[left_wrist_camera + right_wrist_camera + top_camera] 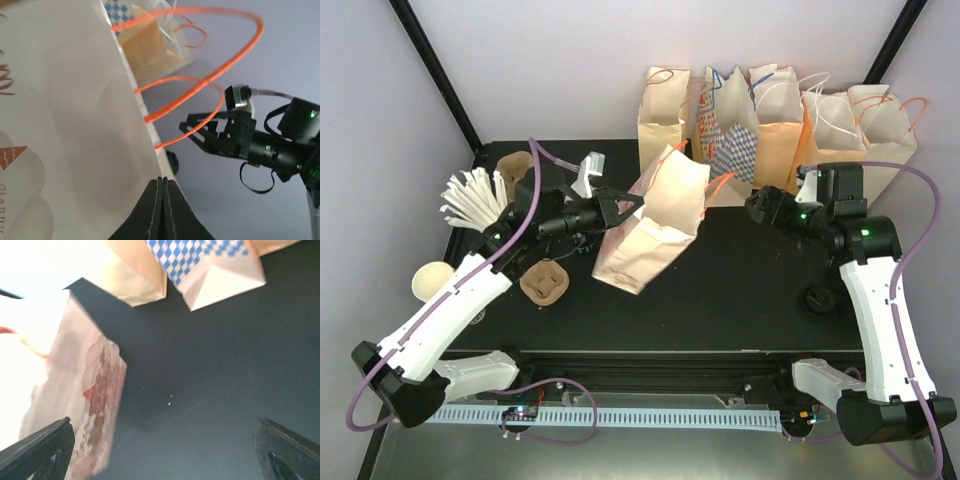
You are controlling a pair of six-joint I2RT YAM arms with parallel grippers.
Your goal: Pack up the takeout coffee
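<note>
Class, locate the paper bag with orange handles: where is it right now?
In the top view, the paper bag leans tilted at centre, its edge pinched by the shut fingers of the left gripper, in front of the row of standing bags.

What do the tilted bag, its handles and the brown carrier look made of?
Bag: matte cream paper, judging by its sharp creases and folded base. Handles: thin orange cord, possibly twisted paper or string; the look leaves it open. Carrier: dull brown moulded pulp, going by its rough, lumpy surface.
</note>
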